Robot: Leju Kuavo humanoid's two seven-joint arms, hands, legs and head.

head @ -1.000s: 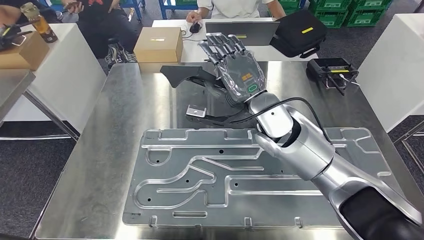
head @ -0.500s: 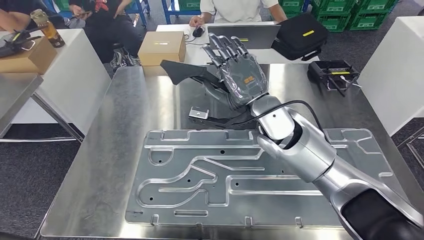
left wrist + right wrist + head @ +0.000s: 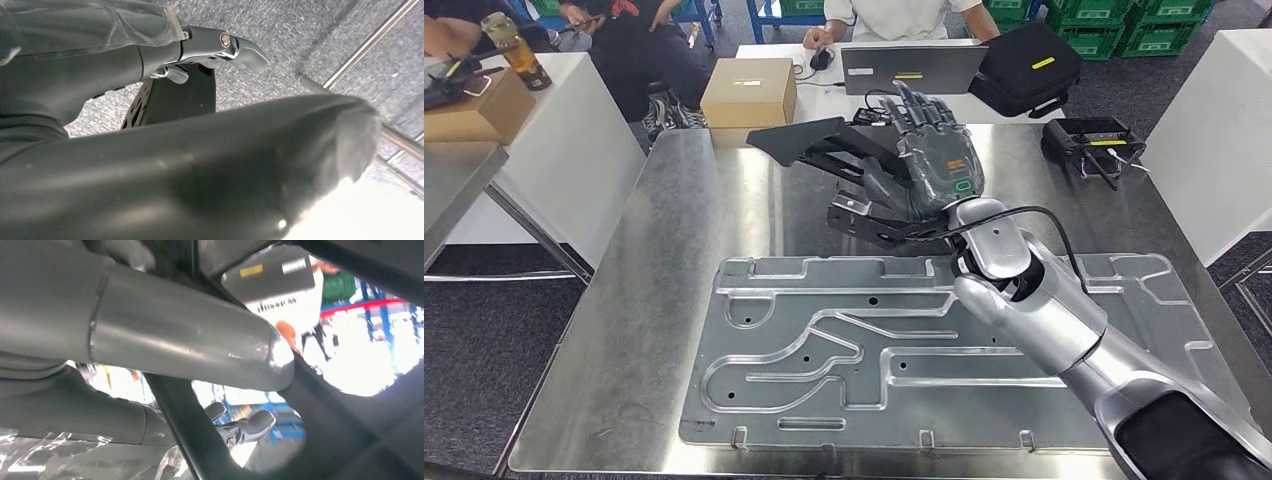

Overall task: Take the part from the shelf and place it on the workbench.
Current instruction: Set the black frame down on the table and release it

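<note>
A: Head view. Right hand (image 3: 934, 165) at upper centre of frame, fingers stretched out straight beside the black part (image 3: 824, 140). The part hangs above the bench (image 3: 654, 260), far end tilted toward upper left; I judge it not yet set down.

B: What is under it?

A: Bare steel between the hand and the grooved plate (image 3: 904, 350) that takes up the lower half of the frame. My judgement: lower it there, keep it level so the long wing lands flat, draw the hand away only once it rests.

B: Obstacles?

A: Cardboard box (image 3: 746, 90) just beyond the wing tip at upper left; laptop (image 3: 911, 65) and black bag (image 3: 1024, 65) along the top edge; a controller (image 3: 1089, 140) at upper right on the bench. People sit beyond the top edge. The wing could clip the box if swung that way.

B: Left wrist view?

A: Left hand (image 3: 200, 165) against grey floor, thumb large across the frame. Whether its fingers are spread or curled, I cannot tell.

B: Right wrist view?

A: Thumb (image 3: 165, 330) crosses the upper frame, pressed on a black bar of the part; fingertips (image 3: 250, 422) reach out open at lower centre. Hand looks open.
</note>
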